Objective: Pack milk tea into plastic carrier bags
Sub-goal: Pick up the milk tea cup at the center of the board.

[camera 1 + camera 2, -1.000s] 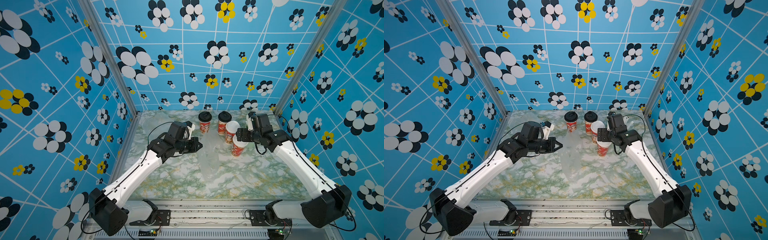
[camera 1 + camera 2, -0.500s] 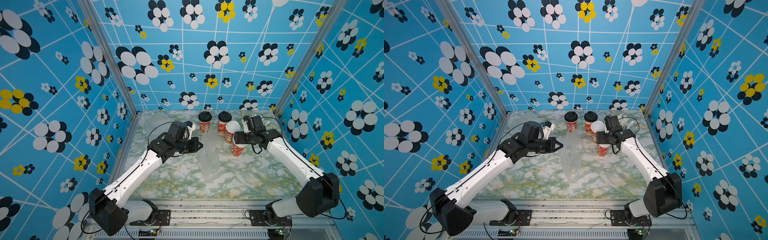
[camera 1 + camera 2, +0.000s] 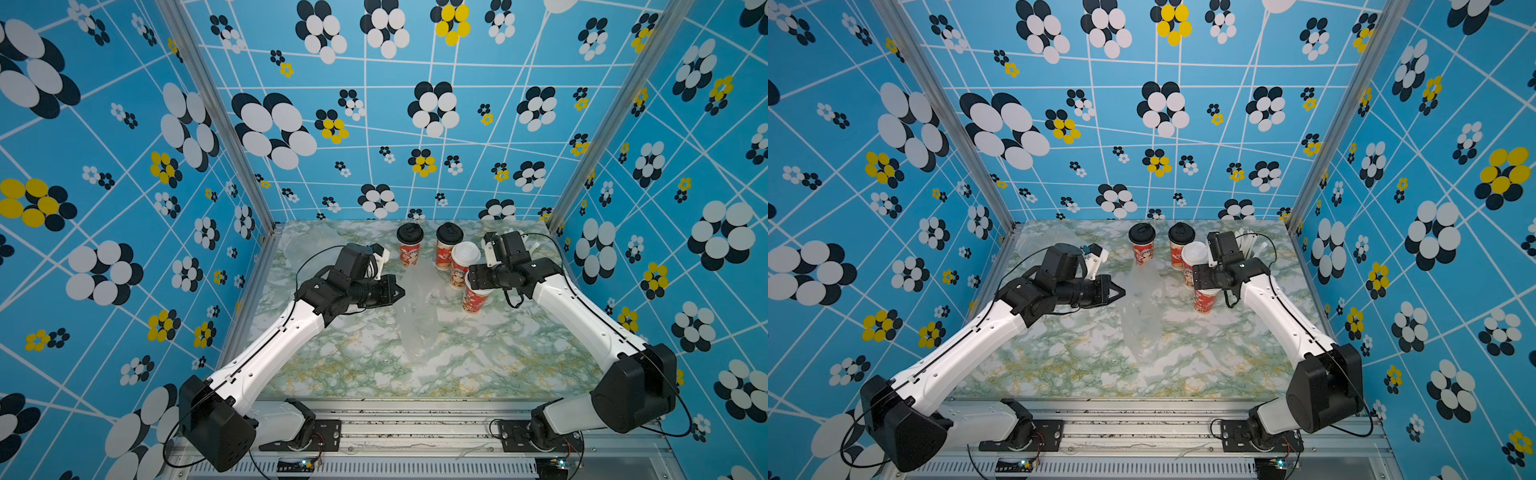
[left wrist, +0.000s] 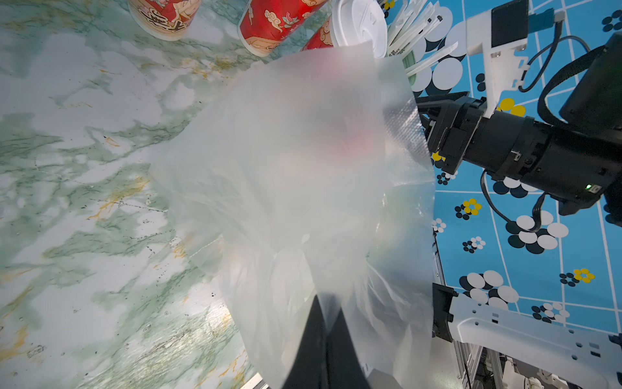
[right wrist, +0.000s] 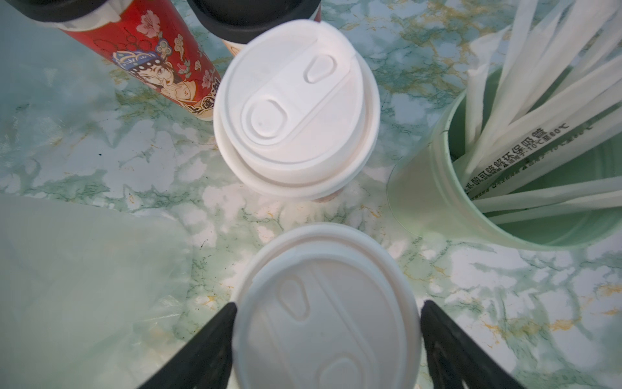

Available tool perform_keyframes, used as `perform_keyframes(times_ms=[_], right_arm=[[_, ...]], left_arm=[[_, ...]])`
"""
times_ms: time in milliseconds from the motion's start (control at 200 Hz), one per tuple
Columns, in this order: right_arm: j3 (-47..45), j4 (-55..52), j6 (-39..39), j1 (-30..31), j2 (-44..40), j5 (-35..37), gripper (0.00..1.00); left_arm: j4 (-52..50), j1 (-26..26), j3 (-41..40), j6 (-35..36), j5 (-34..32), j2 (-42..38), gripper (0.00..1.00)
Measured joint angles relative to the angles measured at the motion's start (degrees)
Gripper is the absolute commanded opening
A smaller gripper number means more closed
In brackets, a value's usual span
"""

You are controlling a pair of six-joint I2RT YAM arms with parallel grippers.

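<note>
Inside a booth of blue flowered walls, the left hand (image 3: 398,291) is clenched on an edge of a clear carrier bag (image 3: 415,328). It holds that edge above the green marbled worktop (image 3: 332,357) while the thin plastic drapes down onto the surface. The left wrist view shows the film pinched between the black fingers (image 4: 308,353). On the far side of the bag, the right hand (image 5: 327,302) reaches down over the near white-lidded cup (image 3: 473,301), which stands upright on the worktop. The hand is spread wide, one finger at each side of the lid's rim, and I cannot tell whether it presses the cup. The second white-lidded cup (image 3: 463,262) stands just behind. Toward the back wall the left black-lidded cup (image 3: 410,248) and the right black-lidded cup (image 3: 449,245) stand side by side. All four cups are outside the bag. A pale green cup (image 5: 434,202) of wrapped straws stands beside the white lids. Another clear bag (image 3: 305,249) lies crumpled at the back left of the worktop.
</note>
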Motion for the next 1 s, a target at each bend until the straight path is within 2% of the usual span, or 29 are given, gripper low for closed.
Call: perform_keyframes(times_ms=[435, 740, 1005], right_arm=[[0.00, -0.02, -0.87, 0.02, 0.31, 0.83, 0.85], [0.68, -1.97, -1.90, 0.02, 0.31, 1.49, 0.93], [1.66, -3.82, -2.40, 0.07, 0.28, 1.84, 0.89]], left_arm=[[0.02, 0.00, -0.02, -0.02, 0.00, -0.02, 0.00], [0.02, 0.00, -0.02, -0.24, 0.09, -0.04, 0.00], [0.09, 0.00, -0.02, -0.42, 0.26, -0.04, 0.00]])
